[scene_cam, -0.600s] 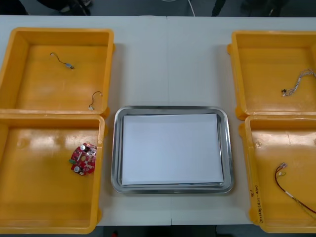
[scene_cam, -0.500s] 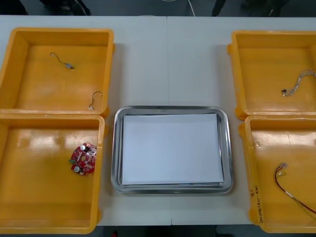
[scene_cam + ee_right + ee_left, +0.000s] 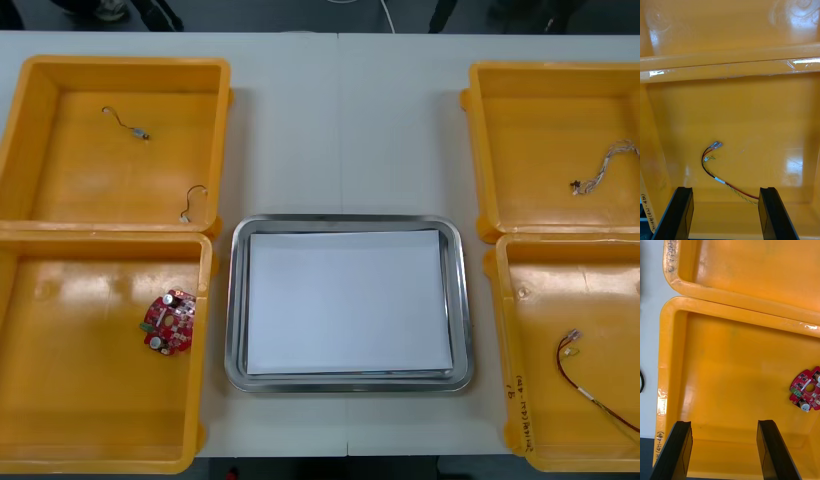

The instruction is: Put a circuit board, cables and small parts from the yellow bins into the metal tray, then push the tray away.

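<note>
Left gripper [image 3: 724,423]: jaws wide, holding nothing, over the near left yellow bin [image 3: 673,363]. The circuit board [image 3: 807,389] lies on that bin's floor, ahead of the jaws and outside one finger, clear of it. Right gripper [image 3: 725,189]: jaws wide, over the near right yellow bin [image 3: 655,150]. The red and yellow cable [image 3: 718,180] lies just ahead, between the fingers. I can only partly read the handwriting on either rim. The metal tray [image 3: 236,300], white inside, sits mid-worktop [image 3: 340,120].

Two matte black slab-like fingers [image 3: 677,450] on the left claw [image 3: 724,423], same black, square-tipped pair on the right claw [image 3: 726,188]
</note>
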Robot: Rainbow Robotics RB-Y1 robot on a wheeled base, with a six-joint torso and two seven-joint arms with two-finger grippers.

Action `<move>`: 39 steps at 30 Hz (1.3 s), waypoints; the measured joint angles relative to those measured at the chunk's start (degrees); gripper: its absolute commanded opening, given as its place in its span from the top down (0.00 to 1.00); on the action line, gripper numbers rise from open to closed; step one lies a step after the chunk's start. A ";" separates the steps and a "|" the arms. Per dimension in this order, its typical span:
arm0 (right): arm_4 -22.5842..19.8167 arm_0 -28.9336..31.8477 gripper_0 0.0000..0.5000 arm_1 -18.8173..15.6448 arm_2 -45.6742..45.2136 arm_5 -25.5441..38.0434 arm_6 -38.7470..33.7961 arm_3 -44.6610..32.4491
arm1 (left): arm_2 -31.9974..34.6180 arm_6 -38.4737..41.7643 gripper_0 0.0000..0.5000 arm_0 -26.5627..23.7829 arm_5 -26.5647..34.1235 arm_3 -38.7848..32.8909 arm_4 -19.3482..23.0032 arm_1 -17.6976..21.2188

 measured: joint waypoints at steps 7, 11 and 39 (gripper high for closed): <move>0.00 0.00 0.00 0.00 0.00 0.00 0.00 0.00 | 0.00 0.00 0.00 0.00 0.00 0.00 0.00 0.00; 0.00 0.00 0.00 0.00 0.00 0.00 0.00 0.00 | 0.00 0.00 0.00 0.00 0.00 0.00 0.00 0.00; 0.00 0.00 0.00 0.00 0.00 0.00 0.00 0.00 | 0.00 0.00 0.00 0.00 0.00 0.00 0.00 0.00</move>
